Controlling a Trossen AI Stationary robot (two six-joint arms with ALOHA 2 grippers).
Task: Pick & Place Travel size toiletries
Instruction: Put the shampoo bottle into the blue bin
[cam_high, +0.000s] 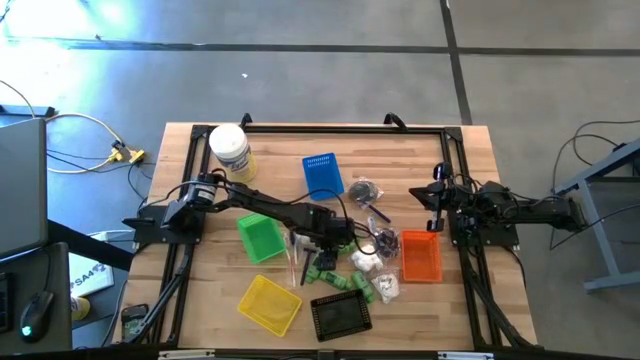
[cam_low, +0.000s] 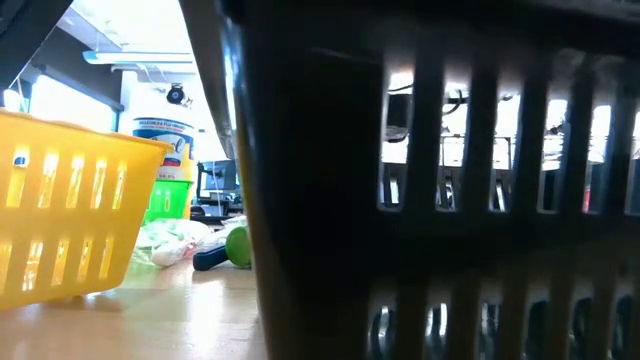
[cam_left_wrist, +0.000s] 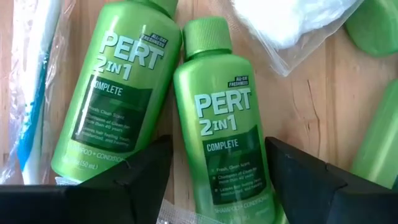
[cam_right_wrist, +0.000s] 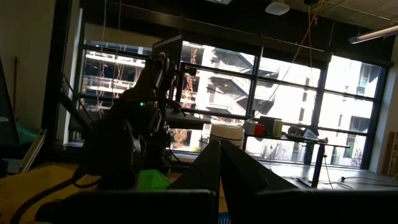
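The left end effector (cam_high: 322, 262) reaches out over the middle of the bench (cam_high: 200, 300), right above the pile of little things. In the left wrist view its two dark fingers (cam_left_wrist: 130, 177) are spread apart, so it is released and holds nothing. One green bottle (cam_left_wrist: 227, 124) lies flat on the wood between the two fingers, with its cap pointing away from the end effector. A second green bottle (cam_left_wrist: 115, 87) lies just beside the first, at its 10 o'clock, and the two seem to touch near their caps. A white soft packet (cam_left_wrist: 283, 22) lies past the bottles, at about 1 o'clock from the first one. A thin stick in a clear wrapper (cam_left_wrist: 31, 93) lies out at 9 o'clock from the bottles.

From above, the green bottles (cam_high: 325, 272) sit in the middle of the bench. The green basket (cam_high: 260, 238) is at 10 o'clock from them and the black basket (cam_high: 341, 316) at 6 o'clock. The yellow basket (cam_high: 268, 303) is at 8 o'clock, the orange basket (cam_high: 421, 255) at 3 o'clock and the blue basket (cam_high: 322, 176) at 12 o'clock. A big white jar (cam_high: 230, 150) stands at the far left corner.

The right end effector (cam_high: 436, 205) waits at the right side of the bench, near the orange basket. In the right wrist view its fingers (cam_right_wrist: 214, 165) are pressed together, clenched on nothing.
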